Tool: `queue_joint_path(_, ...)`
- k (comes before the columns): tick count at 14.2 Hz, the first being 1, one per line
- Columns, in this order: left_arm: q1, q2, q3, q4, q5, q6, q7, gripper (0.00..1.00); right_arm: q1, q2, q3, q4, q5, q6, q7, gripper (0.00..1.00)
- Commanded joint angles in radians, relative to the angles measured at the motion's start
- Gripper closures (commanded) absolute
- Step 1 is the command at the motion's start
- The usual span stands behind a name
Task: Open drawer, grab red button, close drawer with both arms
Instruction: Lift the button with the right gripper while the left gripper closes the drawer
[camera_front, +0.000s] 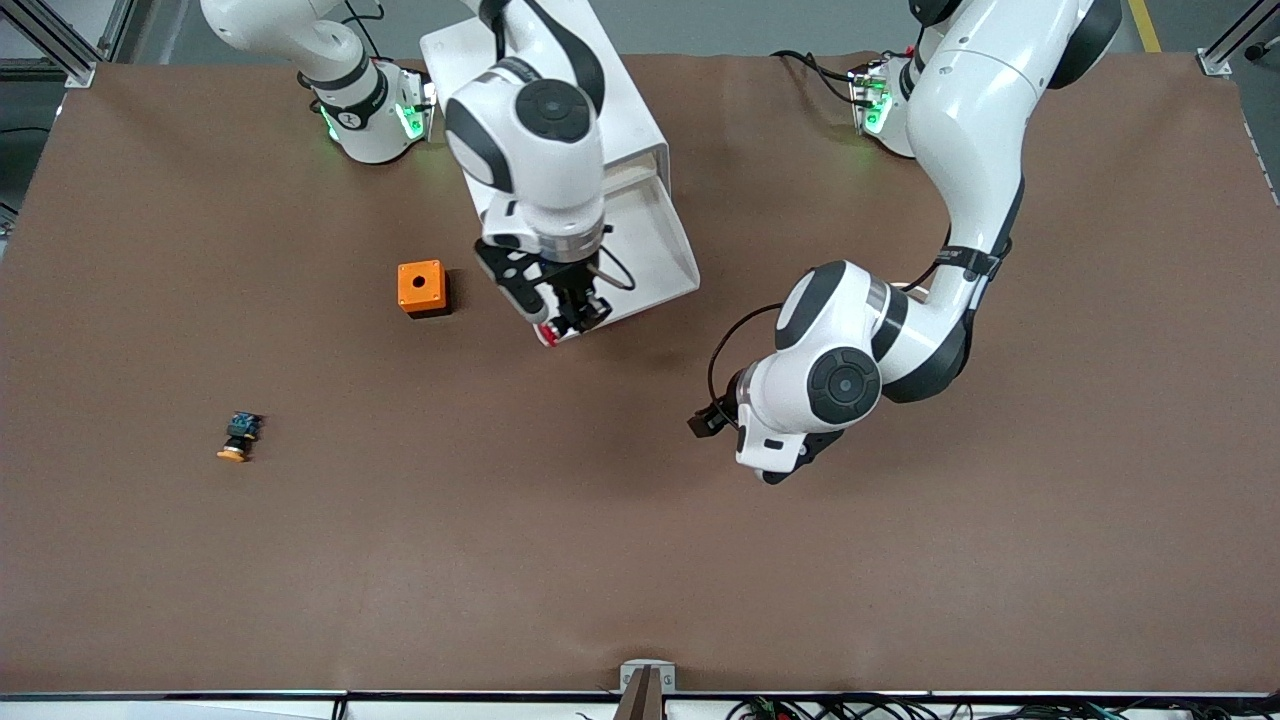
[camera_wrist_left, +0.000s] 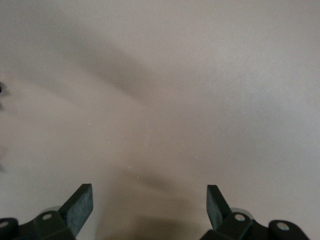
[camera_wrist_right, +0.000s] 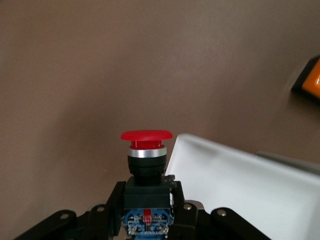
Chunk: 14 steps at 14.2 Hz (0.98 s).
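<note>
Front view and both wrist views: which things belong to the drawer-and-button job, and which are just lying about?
Job:
- drawer, pulled open from the white cabinet
- red-capped button, gripped in the right claw over the drawer's front corner
- left claw, open, waiting over bare table

Lying about:
- orange cube with a hole, beside the drawer
- orange-yellow-capped button, nearer the front camera

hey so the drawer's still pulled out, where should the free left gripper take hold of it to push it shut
Judging by its pose, contact the drawer on its flat front panel, the edge nearest the front camera, coming from the camera side and pushing toward the cabinet. The left gripper is open over bare table; the right gripper holds the button.
</note>
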Motion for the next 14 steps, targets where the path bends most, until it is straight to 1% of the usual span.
queue_joint_path(1,-0.004,-0.018,0.004,-0.02,0.031,0.023,0.042,0.0,-0.094,-0.041,0.01,0.052,0.075,-0.119,-0.256,1.0)
queue_joint_path(3,-0.017,-0.017,0.004,-0.022,0.069,0.048,0.053,0.0,-0.157,-0.043,0.01,0.097,0.083,-0.196,-0.418,1.0)
queue_joint_path(4,-0.02,-0.017,0.004,-0.025,0.072,0.052,0.053,0.0,-0.184,-0.044,0.01,0.104,0.084,-0.203,-0.489,1.0)
queue_joint_path(9,-0.068,-0.018,0.006,-0.027,0.083,0.057,0.041,0.0,-0.33,-0.048,0.009,0.086,0.084,-0.203,-0.82,1.0)
queue_joint_path(10,-0.079,-0.02,0.004,-0.028,0.084,0.083,0.03,0.0,-0.359,-0.045,0.009,0.085,0.084,-0.203,-0.88,1.0)
queue_joint_path(14,-0.155,-0.021,0.006,-0.062,0.083,0.095,-0.007,0.0,-0.473,-0.041,0.009,0.046,0.084,-0.163,-1.106,1.0)
